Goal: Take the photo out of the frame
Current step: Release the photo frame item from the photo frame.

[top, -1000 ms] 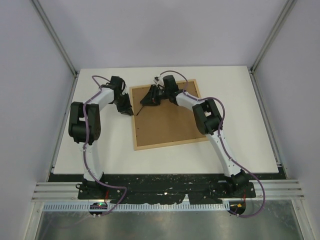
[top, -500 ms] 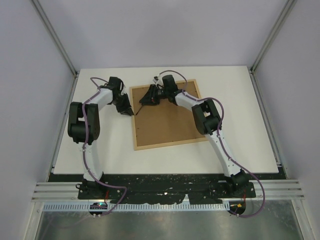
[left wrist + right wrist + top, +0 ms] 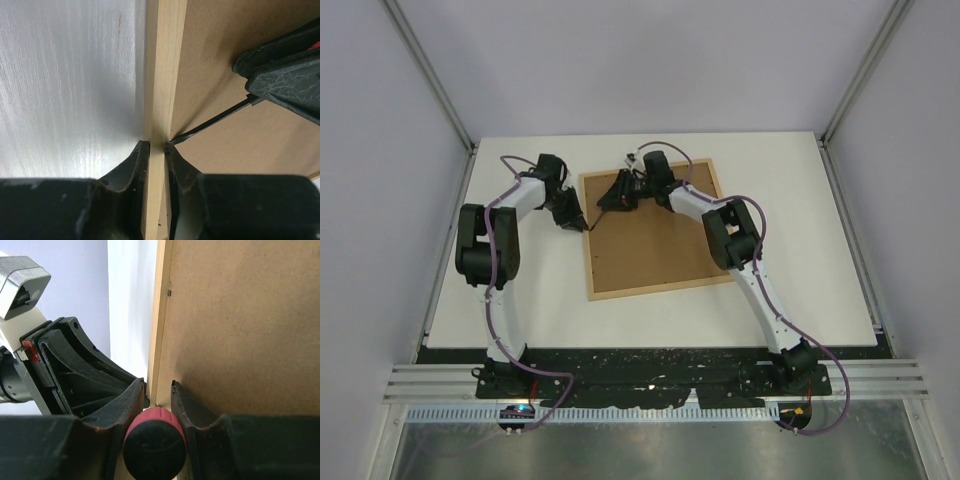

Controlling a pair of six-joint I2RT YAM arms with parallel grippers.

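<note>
Left wrist: screwdriver tip at frame edge; right wrist — red handle.

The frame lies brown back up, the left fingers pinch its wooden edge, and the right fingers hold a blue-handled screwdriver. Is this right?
Wrong in one thing: the screwdriver in the right fingers has a red handle, not blue, as the right wrist view shows.

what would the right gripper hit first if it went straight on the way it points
Probably the frame's wooden side strip: the screwdriver in the right gripper has its tip at that strip's inner edge, right by the left gripper clamped on it.
</note>
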